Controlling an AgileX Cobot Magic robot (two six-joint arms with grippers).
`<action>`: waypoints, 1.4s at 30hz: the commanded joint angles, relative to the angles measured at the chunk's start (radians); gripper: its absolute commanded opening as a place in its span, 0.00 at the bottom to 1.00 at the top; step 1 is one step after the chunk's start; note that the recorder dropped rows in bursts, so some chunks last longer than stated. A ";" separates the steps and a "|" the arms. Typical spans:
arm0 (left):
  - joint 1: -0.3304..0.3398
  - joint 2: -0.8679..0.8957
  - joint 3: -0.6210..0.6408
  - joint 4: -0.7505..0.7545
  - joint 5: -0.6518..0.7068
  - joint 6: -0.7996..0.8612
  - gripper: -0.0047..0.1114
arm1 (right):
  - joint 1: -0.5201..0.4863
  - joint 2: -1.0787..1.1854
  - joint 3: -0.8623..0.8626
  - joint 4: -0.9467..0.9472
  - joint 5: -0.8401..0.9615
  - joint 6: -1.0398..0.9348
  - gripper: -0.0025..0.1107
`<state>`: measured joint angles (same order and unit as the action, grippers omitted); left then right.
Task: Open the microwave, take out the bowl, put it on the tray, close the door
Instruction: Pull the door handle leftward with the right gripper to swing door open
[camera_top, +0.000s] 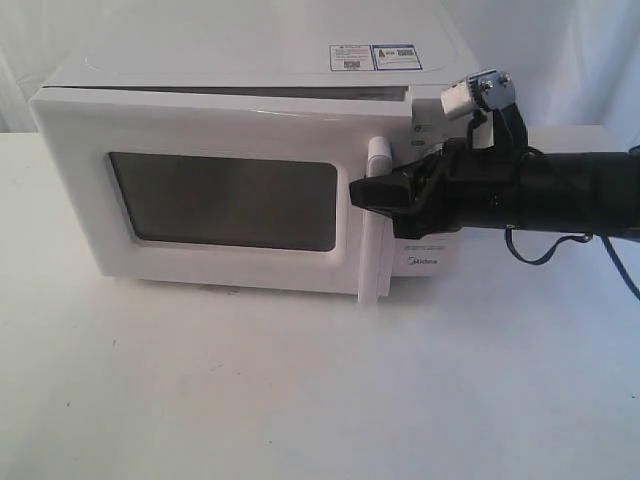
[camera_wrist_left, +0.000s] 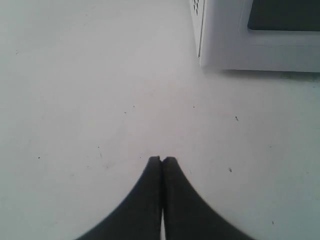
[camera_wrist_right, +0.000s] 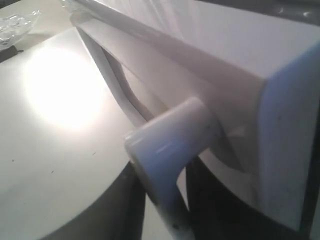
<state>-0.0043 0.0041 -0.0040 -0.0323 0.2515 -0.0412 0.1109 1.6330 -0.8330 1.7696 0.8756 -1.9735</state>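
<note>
We've got the microwave (camera_top: 250, 65) sitting on the table (camera_top: 300, 400) toward 11 o'clock, with its door (camera_top: 220, 130) cracked open a bit. The right gripper (camera_top: 358, 192) reaches in from 3 o'clock, jaws clamped narrow around the handle (camera_top: 378, 240). The left gripper (camera_wrist_left: 161, 161) hangs over the table near a microwave corner, jaws pressed together, holding nothing.

The brand "Midea" is printed low on the microwave (camera_top: 230, 70) front; the stickers (camera_top: 375, 57) on top cannot be read.
</note>
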 joint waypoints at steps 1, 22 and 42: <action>0.002 -0.004 0.004 -0.001 0.003 -0.005 0.04 | 0.068 -0.006 0.038 -0.025 0.234 0.016 0.02; 0.002 -0.004 0.004 -0.001 0.003 -0.005 0.04 | 0.068 -0.231 0.207 -0.025 0.070 0.028 0.40; 0.002 -0.004 0.004 -0.001 0.003 -0.005 0.04 | 0.068 -0.632 0.356 -0.025 -0.495 0.056 0.02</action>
<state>-0.0043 0.0041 -0.0040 -0.0323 0.2515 -0.0412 0.1790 0.9914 -0.4535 1.7337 0.3817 -1.9101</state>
